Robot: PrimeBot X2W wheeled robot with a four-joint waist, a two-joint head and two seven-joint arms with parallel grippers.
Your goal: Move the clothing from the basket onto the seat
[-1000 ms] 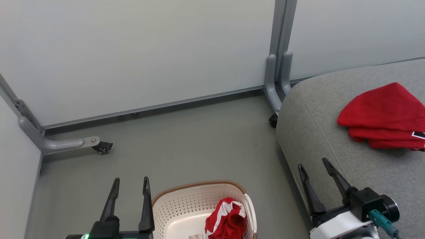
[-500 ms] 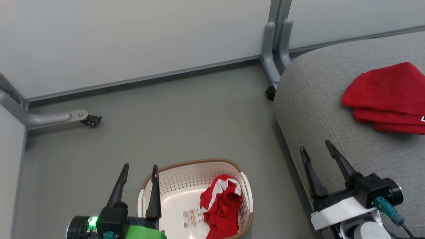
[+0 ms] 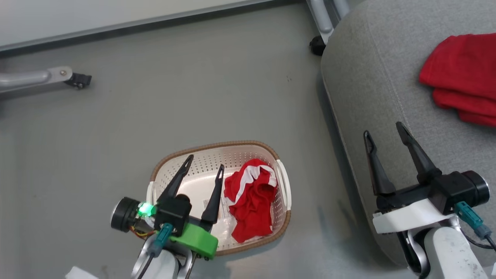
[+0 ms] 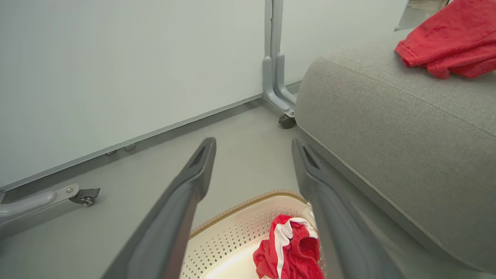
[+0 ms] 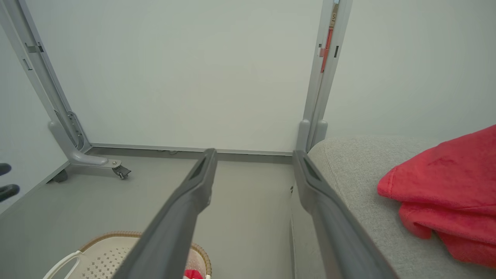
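The smooth grey floor (image 3: 193,97) carries everything here. On it stands a cream-white perforated basket (image 3: 240,153) with a brown rim. Inside, on the side nearer the seat, a crumpled red garment (image 3: 250,197) with a white stripe lies on the basket's bottom. Near the basket, with a strip of bare floor between them, a large grey fabric seat (image 3: 372,77) rests on the floor, a stitched seam running along its rounded edge. On top of the seat, well back from that edge, a second red garment (image 3: 461,69) lies in loose layers. Also on the floor are a grey metal partition foot (image 3: 35,77) ending in a black caster (image 3: 79,80), well apart from the basket, and another black caster (image 3: 317,45) close to the seat's far corner.
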